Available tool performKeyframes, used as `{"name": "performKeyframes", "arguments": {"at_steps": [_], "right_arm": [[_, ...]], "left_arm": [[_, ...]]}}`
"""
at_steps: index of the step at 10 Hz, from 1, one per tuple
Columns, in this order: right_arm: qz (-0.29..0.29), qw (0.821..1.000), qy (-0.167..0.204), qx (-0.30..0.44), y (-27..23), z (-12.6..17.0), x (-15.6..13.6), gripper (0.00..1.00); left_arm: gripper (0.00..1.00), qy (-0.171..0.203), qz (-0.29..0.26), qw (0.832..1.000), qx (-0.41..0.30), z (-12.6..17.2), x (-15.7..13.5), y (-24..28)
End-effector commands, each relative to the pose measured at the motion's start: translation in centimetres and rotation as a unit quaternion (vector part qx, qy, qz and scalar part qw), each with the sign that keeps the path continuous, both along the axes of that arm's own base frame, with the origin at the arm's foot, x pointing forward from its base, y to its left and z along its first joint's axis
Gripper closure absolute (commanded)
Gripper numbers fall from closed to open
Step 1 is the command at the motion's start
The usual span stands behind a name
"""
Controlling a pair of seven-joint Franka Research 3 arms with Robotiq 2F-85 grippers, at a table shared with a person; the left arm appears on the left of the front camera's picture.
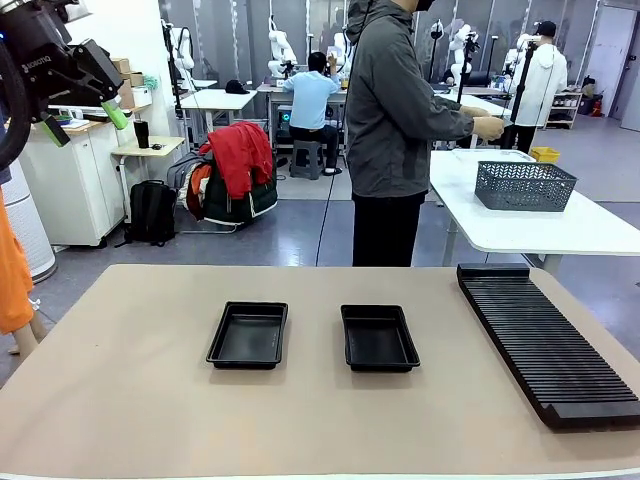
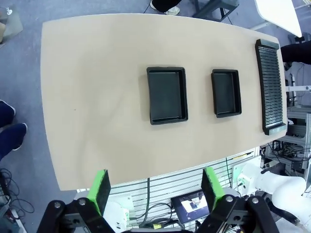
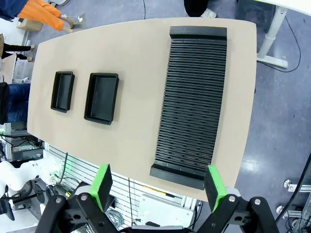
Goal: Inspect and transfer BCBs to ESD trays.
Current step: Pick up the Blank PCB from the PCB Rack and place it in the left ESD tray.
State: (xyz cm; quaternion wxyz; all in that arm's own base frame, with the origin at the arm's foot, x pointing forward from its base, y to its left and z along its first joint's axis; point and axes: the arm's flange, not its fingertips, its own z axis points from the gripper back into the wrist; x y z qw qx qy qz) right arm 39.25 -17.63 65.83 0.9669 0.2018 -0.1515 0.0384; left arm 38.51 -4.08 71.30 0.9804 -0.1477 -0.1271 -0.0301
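The left tray [image 1: 248,334] and right tray [image 1: 378,338] lie side by side, slightly apart, mid-table [image 1: 120,380], with a ribbed rack [image 1: 545,340] to their right. The left gripper [image 2: 155,187] and right gripper [image 3: 158,187] hang high above, jaws wide open, holding nothing.

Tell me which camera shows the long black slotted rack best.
The right wrist view: it looks down on the whole rack, large and centred. The front view shows it obliquely, clipped at the picture's edge; the left wrist view shows it whole but small.
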Motion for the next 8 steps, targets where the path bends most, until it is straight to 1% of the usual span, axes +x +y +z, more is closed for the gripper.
{"name": "performKeyframes", "arguments": {"at_steps": [1,2,4,5,8], "right_arm": [[0.001,1.0,0.0,0.001,0.1,-0.08,-0.31,0.0],[0.001,1.0,0.0,0.001,0.1,-0.08,-0.31,0.0],[0.001,1.0,0.0,0.001,0.1,-0.08,-0.31,0.0],[0.001,1.0,0.0,0.001,0.1,-0.08,-0.31,0.0],[0.001,1.0,0.0,0.001,0.1,-0.08,-0.31,0.0]], "left_arm": [[0.0,-0.007,-0.021,0.999,0.023,1.04,0.07,0.06],[0.0,-0.008,-0.027,0.999,0.025,1.09,0.03,-0.01],[0.0,0.007,-0.039,0.999,0.018,0.91,-0.07,-0.26],[0.0,-0.012,-0.018,1.0,0.012,1.06,-0.22,-0.2],[0.0,-0.012,-0.018,1.0,0.012,1.06,-0.22,-0.2]]}}
